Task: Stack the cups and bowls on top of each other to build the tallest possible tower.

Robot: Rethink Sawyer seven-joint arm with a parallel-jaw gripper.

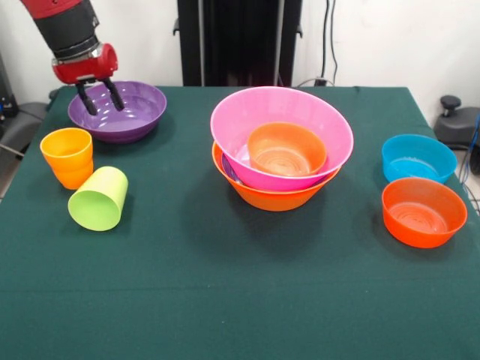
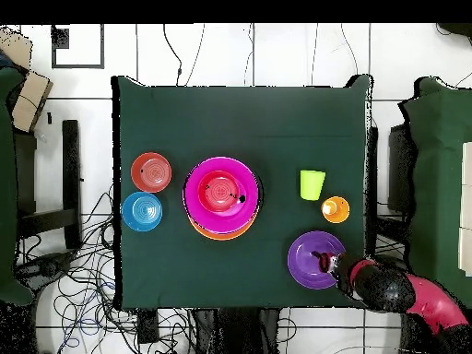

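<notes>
My gripper (image 1: 101, 97) hangs open over the far left part of a wide purple bowl (image 1: 131, 116), with nothing between its fingers. In the overhead view the gripper (image 2: 324, 263) sits over that purple bowl's (image 2: 309, 258) right side. An orange cup (image 1: 67, 156) stands upright in front of the bowl. Beside it a lime green cup (image 1: 99, 198) lies on its side. The tower (image 2: 221, 196) stands mid-table: a yellow-orange bowl (image 1: 274, 199) at the base, a sliver of purple rim (image 1: 227, 169), a large pink bowl (image 1: 240, 124), and a small red-orange bowl (image 1: 286, 148) nested inside.
A blue bowl (image 1: 418, 157) and a red-orange bowl (image 1: 423, 211) stand side by side at the right of the green table (image 1: 225, 285). Black chairs and loose cables surround the table in the overhead view.
</notes>
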